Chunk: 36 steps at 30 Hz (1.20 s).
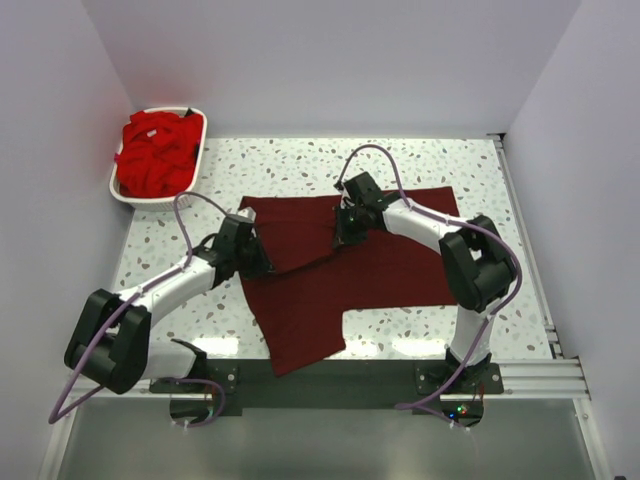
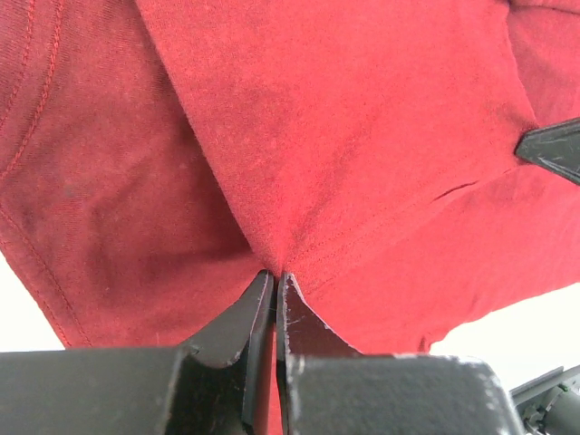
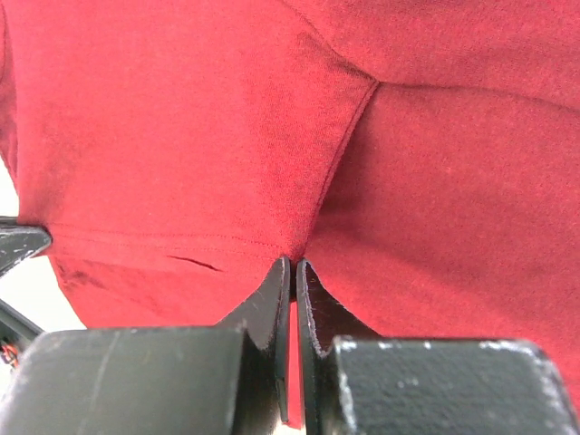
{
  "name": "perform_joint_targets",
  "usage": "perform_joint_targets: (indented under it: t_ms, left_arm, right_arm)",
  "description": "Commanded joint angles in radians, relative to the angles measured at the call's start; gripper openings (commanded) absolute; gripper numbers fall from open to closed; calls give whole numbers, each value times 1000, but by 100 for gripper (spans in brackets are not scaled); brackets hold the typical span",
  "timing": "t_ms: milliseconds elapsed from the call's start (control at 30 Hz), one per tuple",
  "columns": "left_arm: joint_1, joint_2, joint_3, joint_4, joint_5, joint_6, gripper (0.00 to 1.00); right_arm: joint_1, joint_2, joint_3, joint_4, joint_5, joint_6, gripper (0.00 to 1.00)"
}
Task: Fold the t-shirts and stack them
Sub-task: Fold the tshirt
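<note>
From above, the maroon shirt (image 1: 385, 262) lay in the middle of the bench (image 1: 300, 165). Its longer stretch ran left to right, and one part reached toward the near edge at the left. Which end held the collar could not be told. The left pincer (image 1: 262, 266) met the cloth at its left side and the right pincer (image 1: 343, 236) met it near the middle, with a creased edge running between them. At the far left corner stood a white slotted basket (image 1: 203, 140), piled with crumpled red shirts (image 1: 152, 158) showing small white tags.

In the left wrist view, the left pincer (image 2: 275, 277) was pressed together on a gathered pinch of the maroon shirt (image 2: 362, 136). A stitched hem ran slantwise just above the tips, and pale bench showed at both lower corners.

In the right wrist view, the right pincer (image 3: 294, 265) was likewise pressed together on a pinch of the maroon shirt (image 3: 181, 127), just below a hem. A fold edge climbed from the tips toward the upper right.
</note>
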Motion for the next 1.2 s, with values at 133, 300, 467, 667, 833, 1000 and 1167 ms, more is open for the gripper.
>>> perform_joint_targets:
  t_ms: [133, 300, 467, 667, 833, 1000, 1167]
  left_arm:
    - [-28, -32, 17, 23, -32, -36, 10]
    - [-54, -21, -8, 56, -33, -59, 15]
    - [-58, -38, -11, 59, -55, -69, 24]
    - [-55, -88, 7, 77, -73, -92, 41]
    - [51, -50, 93, 100, -110, -25, 53]
    - [200, 157, 274, 163, -85, 81, 49]
    - [206, 406, 502, 143, -124, 154, 36]
  right_arm:
    - [2, 11, 45, -50, 38, -50, 3]
    - [2, 28, 43, -59, 59, -62, 8]
    - [2, 16, 57, -61, 56, -78, 33]
    - [-47, 0, 115, -101, 70, -118, 55]
    - [-234, -29, 130, -68, 56, -124, 56]
    - [-438, 14, 164, -35, 55, -90, 55]
    - [-582, 80, 186, 68, 72, 5, 52]
